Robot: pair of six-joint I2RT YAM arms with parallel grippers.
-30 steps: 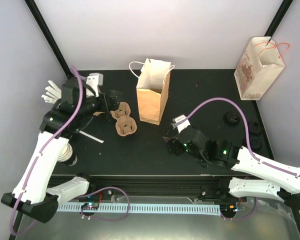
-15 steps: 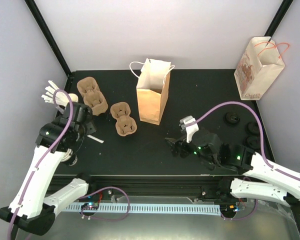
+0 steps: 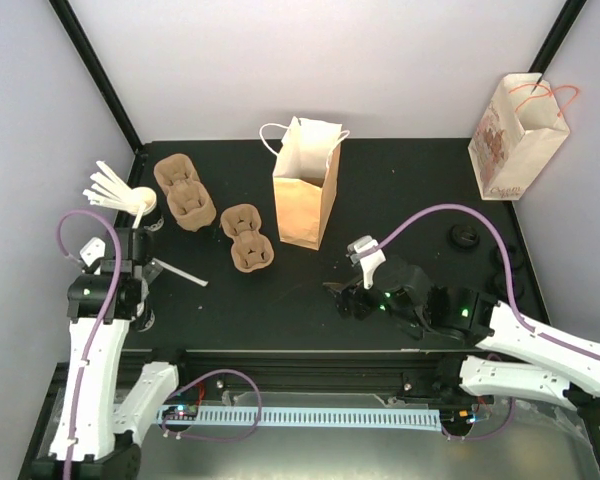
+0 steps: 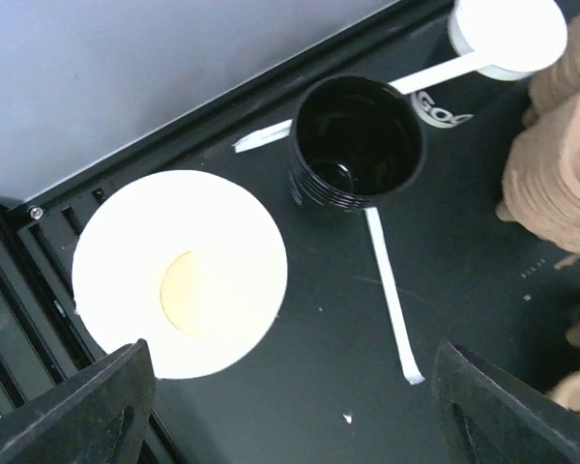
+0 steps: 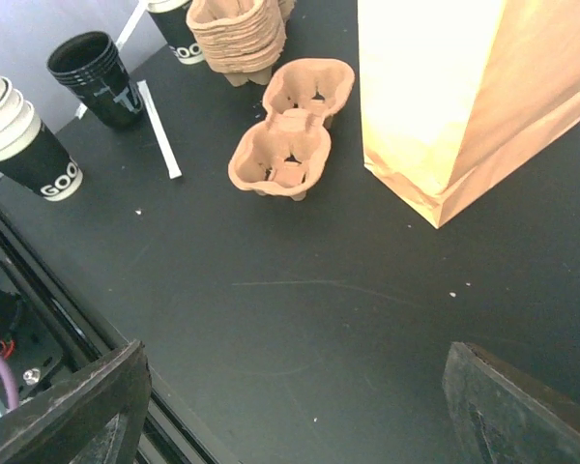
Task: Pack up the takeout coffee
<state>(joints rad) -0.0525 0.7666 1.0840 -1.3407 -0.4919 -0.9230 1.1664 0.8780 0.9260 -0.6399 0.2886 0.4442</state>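
**Cup not yet lifted, bag standing open**

The white paper cup (image 4: pixel 179 290) stands upright at the near-left edge of the tabletop (image 3: pixel 400 180). It tops a nested stack whose lower part shows black, and its mouth is open with no lid on it. Just beside it stand black cups (image 4: pixel 358 140), and a loose white stirrer (image 4: pixel 391 295) lies near both.

The left fingers (image 4: pixel 87 416) hang over the stack, spread wide and grasping nothing. The cup shows between them, nearer to one side. The right fingers (image 5: pixel 77 406) hover over bare tabletop further right, likewise released and empty.

Further out, a two-cup carrier (image 3: pixel 247 238) lies with both wells empty, just beside the brown bag (image 3: pixel 305 185), which stands upright with its mouth open. A stack of carriers (image 3: pixel 185 190) and a bunch of stirrers (image 3: pixel 110 185) sit at the far left. What we take for black lids (image 3: pixel 467 237) lie at the right, well apart from the cup. A printed bag (image 3: pixel 515 135) leans in the far-right corner.

We judge the packing barely begun: no cup is separated, lidded or set in the carrier. We cannot see into the brown bag. Picking, lidding and bagging all seem left to do.
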